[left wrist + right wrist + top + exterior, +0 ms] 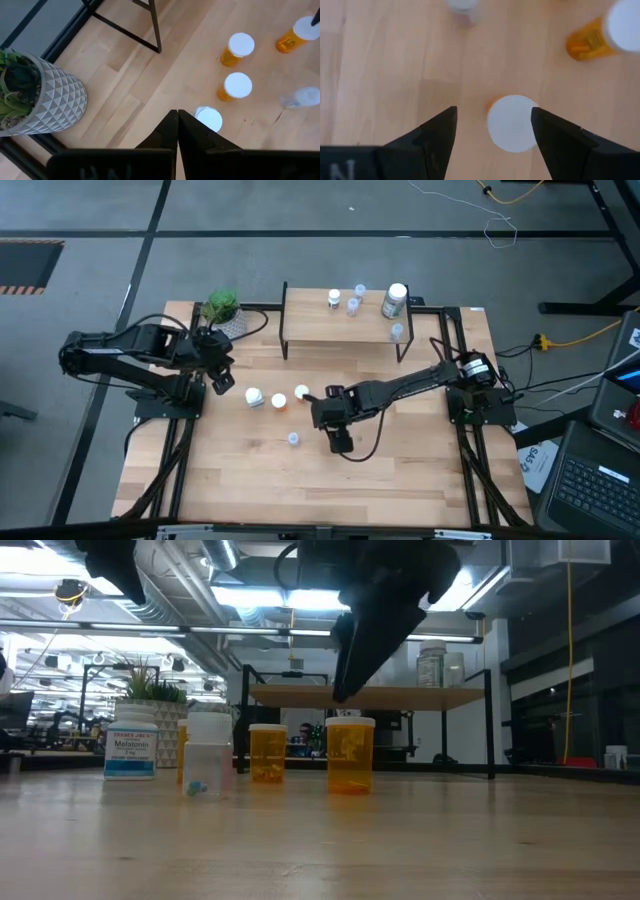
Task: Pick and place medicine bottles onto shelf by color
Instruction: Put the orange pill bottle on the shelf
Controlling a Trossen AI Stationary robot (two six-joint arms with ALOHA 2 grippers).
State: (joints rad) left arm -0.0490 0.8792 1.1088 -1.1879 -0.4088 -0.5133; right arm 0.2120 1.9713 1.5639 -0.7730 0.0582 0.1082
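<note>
Three orange bottles with white caps stand on the table: two show from above (279,402) (302,392), and the third (350,755) stands under my right gripper. A white bottle (254,396) and a small clear bottle (293,439) stand near them. My right gripper (494,112) is open, pointing down just above the third orange bottle's cap (512,122), one finger on either side and clear of it. My left gripper (177,117) is shut and empty, near the white bottle (209,119). The shelf (340,325) at the far side carries small clear bottles (353,305) and a larger greenish one (394,300).
A green plant in a white patterned pot (222,312) stands at the far left, beside the shelf's left legs (286,330). The bare wooden tabletop (330,490) stretches toward the near edge. Black frame rails (480,470) run along the table's sides.
</note>
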